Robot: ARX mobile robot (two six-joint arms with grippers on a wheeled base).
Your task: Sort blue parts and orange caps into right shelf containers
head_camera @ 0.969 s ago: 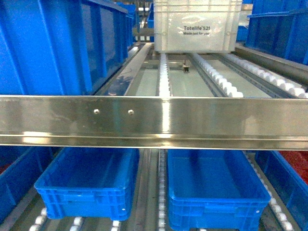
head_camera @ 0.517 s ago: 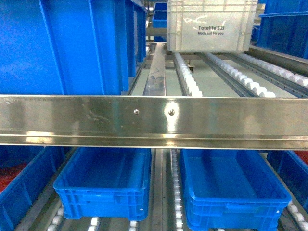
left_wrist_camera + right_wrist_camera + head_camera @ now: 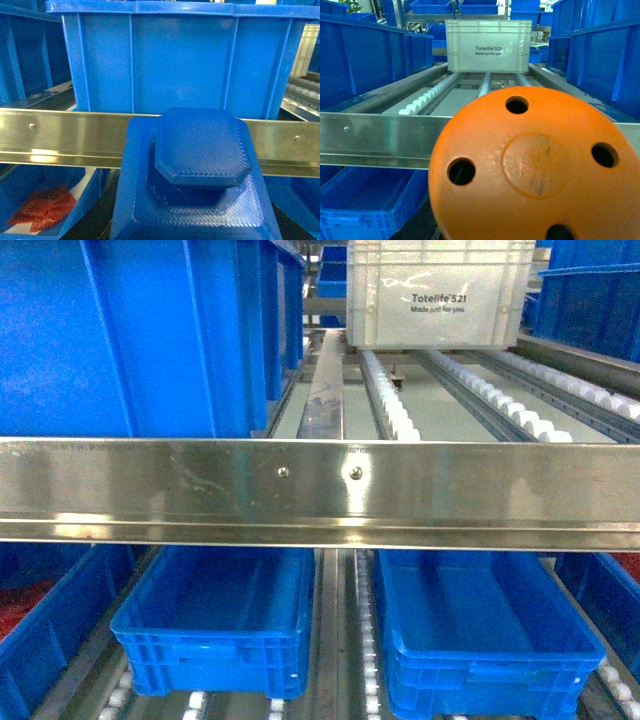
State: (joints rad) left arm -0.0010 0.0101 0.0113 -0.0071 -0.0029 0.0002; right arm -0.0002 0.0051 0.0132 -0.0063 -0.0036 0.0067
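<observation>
Blue part [image 3: 200, 165] and orange cap [image 3: 540, 170] close before wrist cameras, grippers unseen.

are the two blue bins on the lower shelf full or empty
Empty as far as shown: the left bin and right bin show bare blue floors; the steel rail hides their far ends.

Shelf rail [image 3: 320, 490]: showing brushed metal, shiny, reflecting light.
Blue part [image 3: 200, 150]: showing matt plastic with fine layered ridges.
Orange cap [image 3: 540, 170]: showing smooth plastic, slightly scuffed at the centre.
Blue bins [image 3: 215, 625]: showing glossy moulded plastic.
White crate [image 3: 440, 290]: showing translucent plastic.
</observation>
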